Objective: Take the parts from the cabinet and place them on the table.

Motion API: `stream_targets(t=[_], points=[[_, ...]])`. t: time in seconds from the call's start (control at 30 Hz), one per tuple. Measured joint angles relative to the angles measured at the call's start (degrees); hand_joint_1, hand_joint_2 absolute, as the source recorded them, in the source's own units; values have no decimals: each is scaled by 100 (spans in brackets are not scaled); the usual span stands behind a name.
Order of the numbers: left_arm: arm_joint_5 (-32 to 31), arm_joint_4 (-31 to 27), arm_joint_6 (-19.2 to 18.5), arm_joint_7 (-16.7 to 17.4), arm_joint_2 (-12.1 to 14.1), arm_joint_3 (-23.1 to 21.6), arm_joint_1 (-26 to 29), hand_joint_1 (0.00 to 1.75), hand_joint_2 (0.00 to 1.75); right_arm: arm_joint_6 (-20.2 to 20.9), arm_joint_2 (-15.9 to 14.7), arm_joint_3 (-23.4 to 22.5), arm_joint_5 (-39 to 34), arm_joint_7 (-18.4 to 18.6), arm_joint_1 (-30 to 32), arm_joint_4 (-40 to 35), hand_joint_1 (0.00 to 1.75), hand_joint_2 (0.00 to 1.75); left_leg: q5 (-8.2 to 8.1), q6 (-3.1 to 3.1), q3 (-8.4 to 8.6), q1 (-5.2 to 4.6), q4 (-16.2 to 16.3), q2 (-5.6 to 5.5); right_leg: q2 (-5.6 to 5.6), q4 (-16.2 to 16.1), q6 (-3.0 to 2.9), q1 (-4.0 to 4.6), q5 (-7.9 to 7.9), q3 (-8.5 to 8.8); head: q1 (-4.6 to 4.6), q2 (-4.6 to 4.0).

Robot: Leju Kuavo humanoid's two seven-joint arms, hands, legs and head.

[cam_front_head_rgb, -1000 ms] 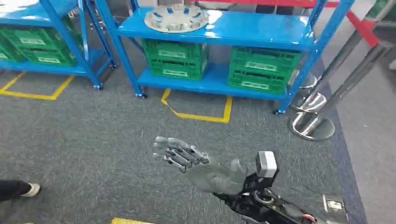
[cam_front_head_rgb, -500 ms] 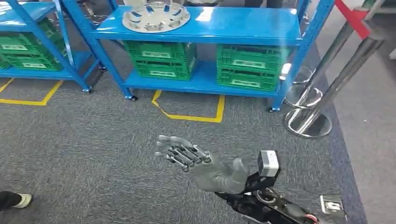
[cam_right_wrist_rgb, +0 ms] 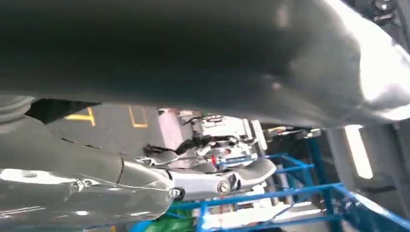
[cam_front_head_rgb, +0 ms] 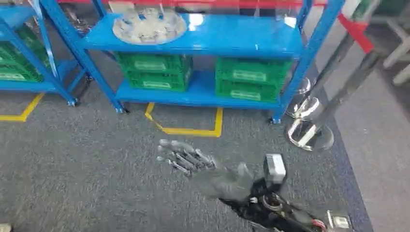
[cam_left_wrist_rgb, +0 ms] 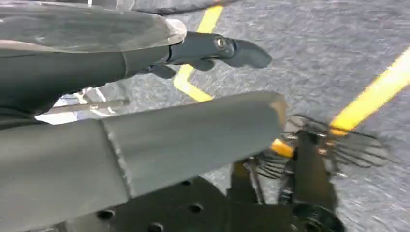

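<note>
1. Your right hand (cam_front_head_rgb: 186, 158) is held out over the grey carpet (cam_front_head_rgb: 87, 169), fingers spread apart, with nothing in it.
2. Your left hand (cam_left_wrist_rgb: 145, 53) shows close up in the left wrist view. Its fingers reach out over the carpet and hold nothing.
3. The part you want, a round silver wheel cover (cam_front_head_rgb: 149, 25), lies flat on the top shelf of the blue cabinet (cam_front_head_rgb: 232, 36), near that shelf's left end.
4. Under it, on the bottom shelf, sit two stacks of green crates (cam_front_head_rgb: 153, 71). One stack is by the left end and one is by the right end.
5. A second blue rack (cam_front_head_rgb: 29, 58) with more green crates stands off to the left.
6. Yellow tape lines (cam_front_head_rgb: 186, 129) mark the floor just in front of the cabinet.
7. Shiny metal posts (cam_front_head_rgb: 309, 128) with round bases stand by the cabinet's right front leg. A red belt (cam_front_head_rgb: 355, 26) runs from them past the cabinet's right end.
8. The carpet between your right hand and the cabinet is open floor.
</note>
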Motion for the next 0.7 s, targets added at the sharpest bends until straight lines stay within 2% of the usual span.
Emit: stream_targets(t=[0.03, 0.07, 0.1, 0.13, 0.17, 0.2, 0.23, 0.27, 0.3, 0.33, 0.37, 0.4, 0.43, 0.47, 0.5, 0.57, 0.6, 0.63, 0.67, 0.7], points=[[-2, 0, 0, 2, 4, 0, -10, 0, 0, -4, 0, -2, 0, 2, 4, 2, 0, 0, -51, 13, 54, -1, -2, 8, -19, 516, 20, -5, -150, -329, 13, 2], [-4, 0, 0, 9, 4, 0, -15, 0, 0, -9, 0, -2, 0, 4, 22, 2, 0, 0, -114, 21, 121, -3, -2, 15, -25, 948, 33, -8, -427, -651, 31, 2], [-7, 0, 0, 13, 2, 0, -12, 0, 0, -9, -2, -4, 0, 2, 43, 2, 0, 0, -176, 25, 191, -7, -1, 17, -26, 1176, 36, -8, -693, -880, 61, 2], [-7, 0, 0, 15, 0, 0, -12, 0, 0, -9, -2, -7, 0, 7, 55, 2, 0, 0, -235, 29, 273, -19, -1, 17, -28, 1184, 28, -6, -789, -997, 77, 2], [-7, 0, 0, 18, 0, 0, -3, 0, 0, -9, -2, -7, 0, 4, 61, 2, 0, 0, -296, 34, 361, -30, -1, 17, -29, 1009, 6, 7, -709, -1028, 105, 2], [-11, 0, 0, 18, -2, 0, 5, 0, 0, -9, -2, -9, 0, 4, 61, 2, 0, 0, -360, 38, 459, -55, -2, 16, -31, 649, -40, 21, -443, -987, 129, 2], [-20, 0, 0, 17, -7, 0, 4, 0, 0, -9, -2, -17, 0, 4, 61, 2, 0, 0, -417, 37, 553, -76, -8, 16, -36, 178, -116, 48, 8, -908, 153, 2], [-26, 0, -2, 18, -22, 0, 6, 0, 0, -9, -2, -26, 0, 4, 62, 0, 0, 0, -468, 43, 582, -70, -22, 18, -58, -273, -209, 104, 553, -861, 175, 2], [-26, 0, -13, 18, -57, 0, -10, 0, 0, -11, -7, -44, 0, 2, 84, 2, 0, 0, -507, 11, 661, -99, 7, -3, -10, -357, -244, 158, 663, -906, 105, 2], [-35, 0, -13, 18, -59, 0, -33, 0, 0, -15, -7, -48, -4, 7, 86, 0, 0, 0, -540, -17, 643, -91, -2, -19, 16, -421, -268, 159, 578, -860, 133, 0], [-46, 0, -13, 18, -57, 0, -33, 0, 0, -22, -9, -50, 0, 6, 88, -11, 0, 0, -544, -33, 669, -89, 1, -20, 9, -450, -298, 148, 729, -844, 129, 2], [-46, 0, -15, 18, -57, 0, -23, 0, 0, -28, -9, -55, 2, 5, 79, -22, 0, 0, -505, -66, 686, -90, 76, -18, 15, -500, -332, 155, 713, -816, 127, 2], [-55, 4, -13, 15, -20, 0, -24, 0, 0, -28, -9, -57, 2, 4, 77, -39, 0, 0, -531, -94, 679, -119, 99, -21, 26, -555, -357, 93, 737, -641, 148, 2], [-59, 0, -15, 15, -31, 0, -25, 0, 0, -28, -9, -59, 2, 2, 79, -50, 0, 0, -599, -132, 646, -107, 241, -8, 16, -619, -361, 69, 747, -581, 159, 2], [-59, 0, -20, 15, -37, 0, -41, 0, 0, -33, -9, -61, 2, 5, 79, -50, 0, 0, -752, -171, 465, -85, 550, -4, 9, -647, -365, 40, 748, -563, 94, 2], [-59, 0, -28, 15, -46, 0, -49, 0, 0, -33, -9, -61, 2, 11, 86, -50, 0, 0, -1109, -255, -72, 1, 1385, -1, 1, -650, -354, -2, 714, -562, 61, 2], [-59, 0, -28, 15, -46, 0, -45, 0, 0, -35, -9, -66, 2, 11, 92, -50, 0, 0, -1230, -304, -344, 53, 1744, 2, 1, -650, -338, -23, 689, -553, 52, 2], [-59, 0, -28, 15, -46, 0, -32, 0, 0, -35, -9, -66, 2, 11, 97, -50, 0, 0, -1206, -349, -511, 100, 1873, 6, 9, -649, -312, -50, 660, -534, 42, 2], [-59, 0, -28, 15, -44, 0, -20, 0, 0, -35, -9, -66, 2, 11, 101, -50, 0, 0, -991, -395, -527, 145, 1703, 7, 22, -649, -275, -82, 619, -485, 28, 2], [-59, 0, -28, 15, -35, 0, -17, 0, 0, -35, -9, -68, 2, 11, 104, -50, 0, 0, -658, -435, -407, 181, 1289, 9, 29, -647, -232, -126, 569, -420, 15, 2]])
